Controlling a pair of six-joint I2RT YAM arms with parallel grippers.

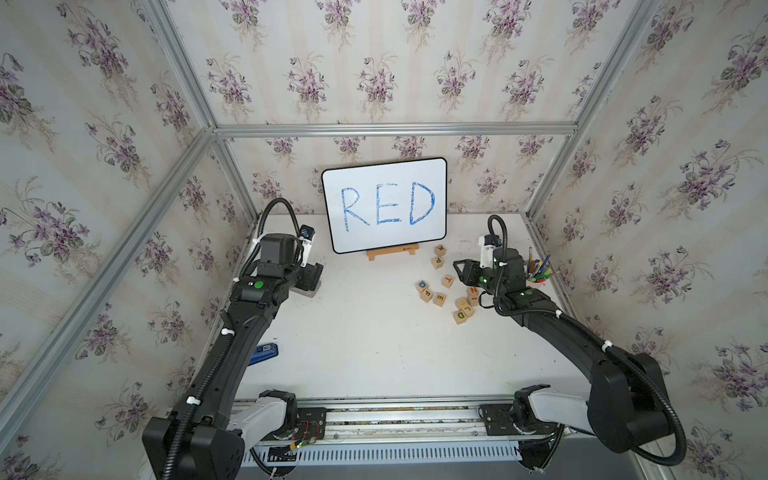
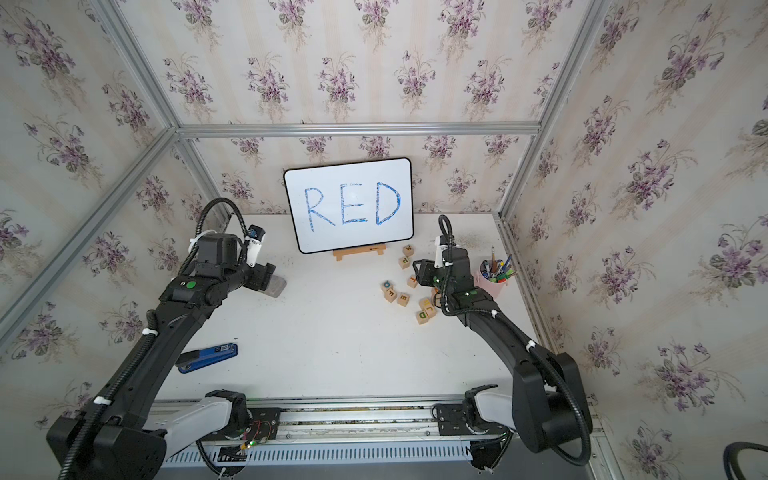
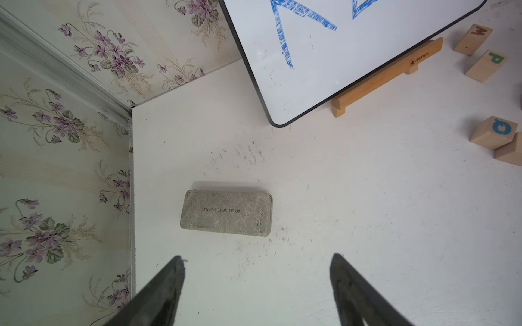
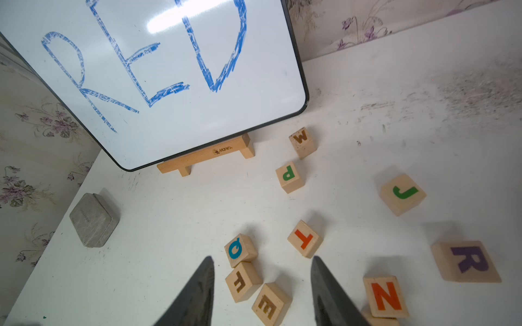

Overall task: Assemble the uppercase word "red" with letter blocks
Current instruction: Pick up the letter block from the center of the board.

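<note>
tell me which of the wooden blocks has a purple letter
The R block, near the N block in the right wrist view. Its letter is purple; the others visible carry green, orange, brown or teal letters.

The left gripper (image 3: 258,258) hangs at ten o'clock, jaws parted and empty. The right gripper (image 4: 262,258) hangs at two o'clock, jaws parted narrower, gripping nothing.

Beside the whiteboard (image 1: 384,205), to its right, lie the letter blocks (image 4: 305,239): ten show in the right wrist view, perhaps twelve altogether, some being hidden in both top views. One grey case lies left of the whiteboard, one pen cup (image 2: 492,278) far right of it.
</note>
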